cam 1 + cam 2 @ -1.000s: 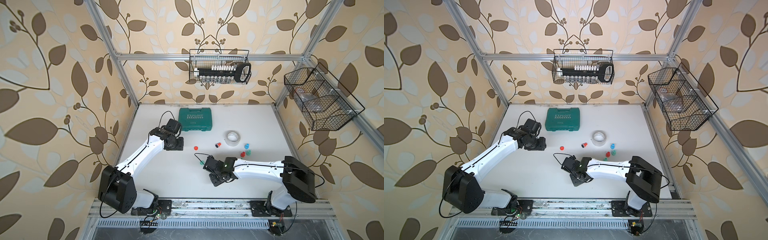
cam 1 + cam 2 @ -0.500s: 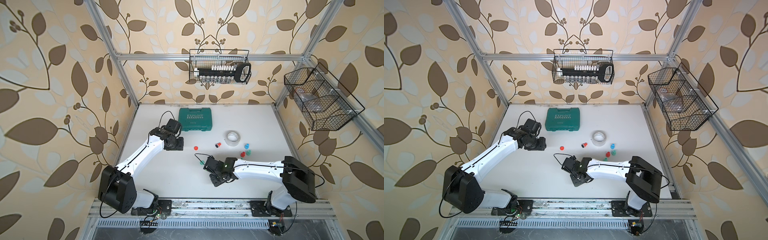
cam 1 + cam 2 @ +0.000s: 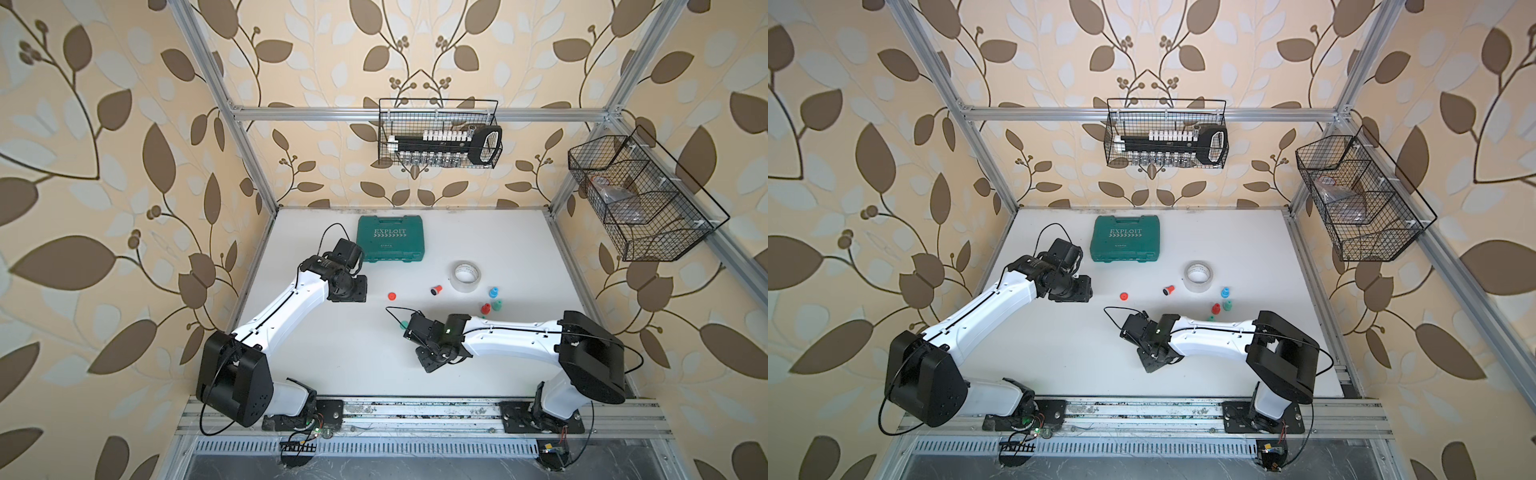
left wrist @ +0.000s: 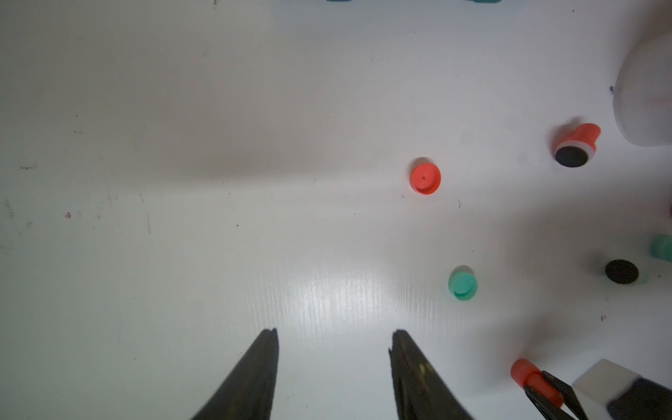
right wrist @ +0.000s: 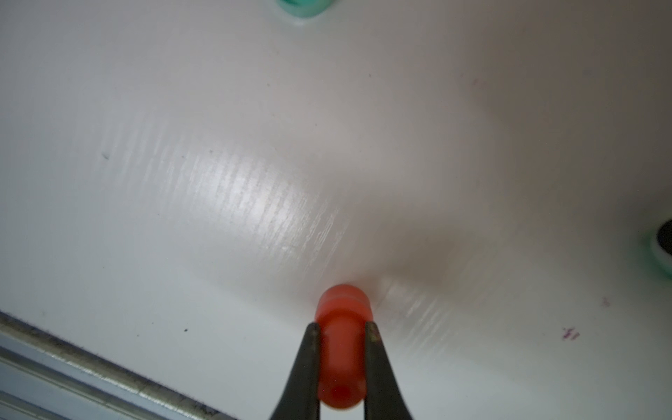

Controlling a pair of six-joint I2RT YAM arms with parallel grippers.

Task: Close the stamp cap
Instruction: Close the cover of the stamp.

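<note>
The right gripper [image 5: 342,327] pinches a red stamp [image 5: 342,303]. The left gripper [image 4: 334,332] stands half open and empty, red cap [image 4: 424,178] and green cap [image 4: 462,283] beyond its fingertips.

Bare table [image 3: 332,357] between arms, stamps [image 3: 485,308] and tape roll [image 3: 466,276] clustered right

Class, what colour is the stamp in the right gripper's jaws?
The stamp is red-orange; clearest in the right wrist view.
</note>
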